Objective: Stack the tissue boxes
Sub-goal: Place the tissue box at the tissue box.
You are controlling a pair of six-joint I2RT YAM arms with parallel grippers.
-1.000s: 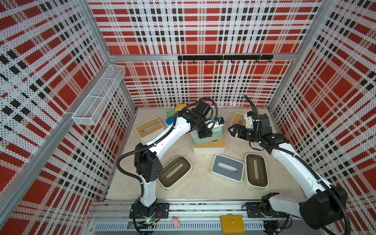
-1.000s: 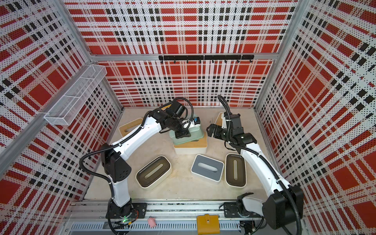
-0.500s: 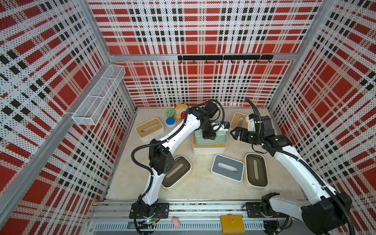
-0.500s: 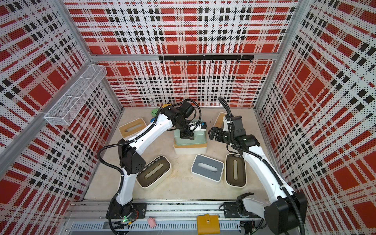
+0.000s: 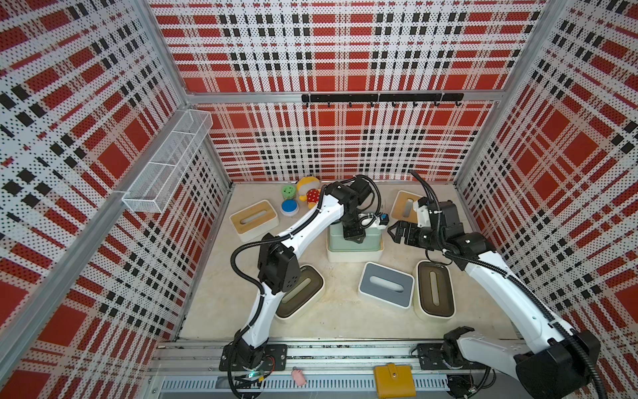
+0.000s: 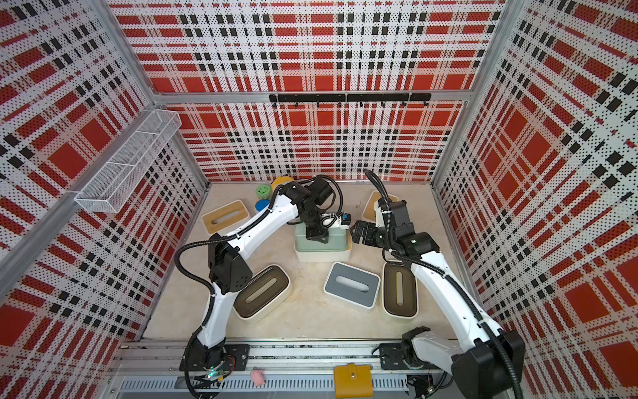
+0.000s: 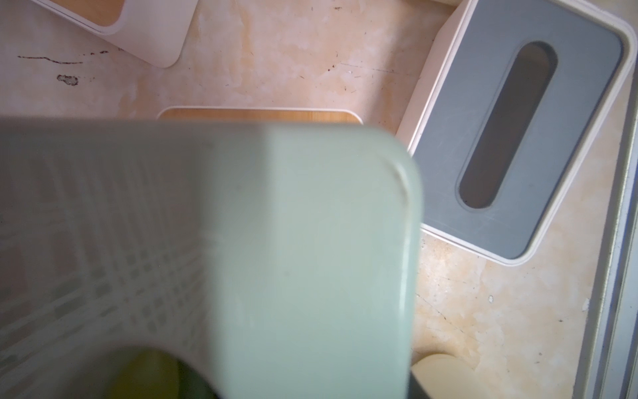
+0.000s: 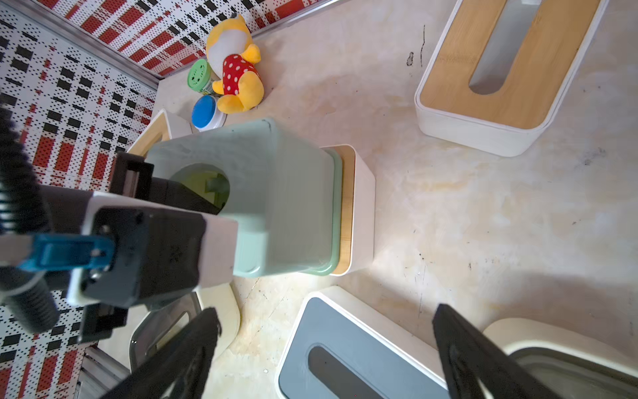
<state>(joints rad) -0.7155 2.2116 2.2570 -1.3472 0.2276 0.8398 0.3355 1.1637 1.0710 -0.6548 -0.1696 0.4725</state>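
Left gripper (image 8: 207, 197): clamped on slot rim of pale-green tissue box (image 8: 283, 193), one finger inside; box under it, resting on bamboo-lid box (image 8: 360, 207). Likely light, rigid, slick plastic; rim hold suits. Right gripper (image 5: 394, 232): jaws wide, empty, just beside stack.

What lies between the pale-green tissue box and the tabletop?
A white bamboo-lidded box stands on the tabletop right under the pale-green box; the right wrist view shows it best.

a robot test cell in a lab. plaid perforated walls (image 5: 345, 51) on aluminium framing (image 5: 241, 97) enclose a beige tabletop (image 5: 345, 317). a left arm (image 5: 310, 228) and right arm (image 5: 500, 286) are bolted to the near rail (image 5: 345, 350).
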